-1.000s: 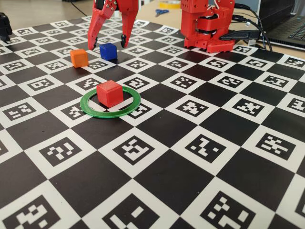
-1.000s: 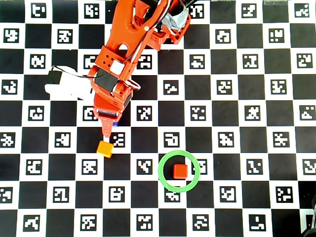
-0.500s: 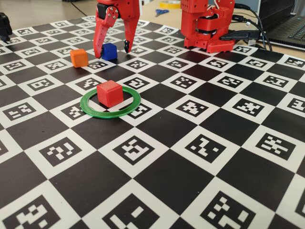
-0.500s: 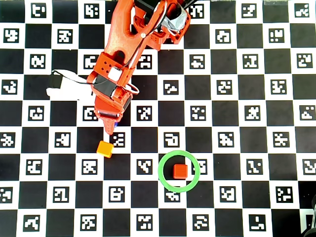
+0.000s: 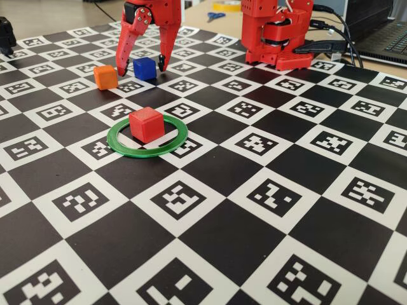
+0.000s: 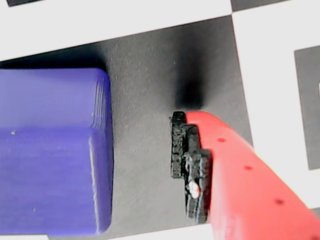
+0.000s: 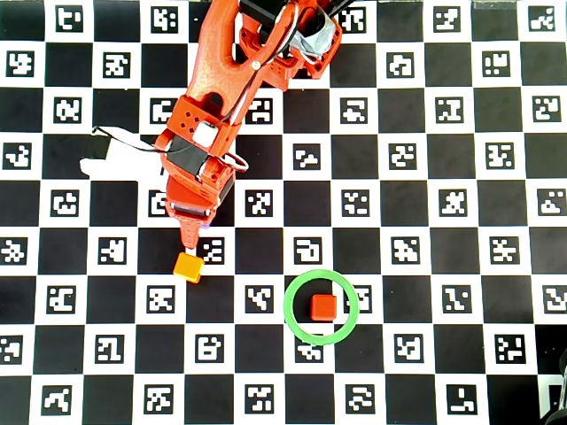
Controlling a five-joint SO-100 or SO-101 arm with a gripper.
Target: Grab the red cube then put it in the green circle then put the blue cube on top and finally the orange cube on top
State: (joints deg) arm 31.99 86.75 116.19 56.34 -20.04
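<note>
- We see the claw [image 5: 138, 67] spread open, one finger each side of the blue cube [image 5: 145, 68], tips down near the board [image 5: 267, 241].
- In the wrist view a finger [image 6: 235, 175] with its black pad stands clear of the blue cube [image 6: 52, 150]; a strip of black square shows between pad and cube face, so there is no contact on that side.
- We cannot see the other finger in the wrist view.
- The orange cube [image 5: 105, 77] sits just left of the claw in the fixed view, close to the left finger but apart from the blue cube.
- From overhead, the arm [image 7: 221, 115] hides nearly all of the blue cube; the orange cube [image 7: 188, 266] shows just below the claw tip.
- The red cube [image 5: 147, 124] stands inside the ring [image 5: 147, 137], about in the middle of it, not touching the rim.
- From overhead the red cube [image 7: 322, 307] sits about central in the ring [image 7: 320, 307].
- We find open board between ring and claw, and wide clear squares to the right and front of the ring.
- The arm's base [image 5: 276, 32] stands at the board's far edge, well apart from the cubes.
</note>
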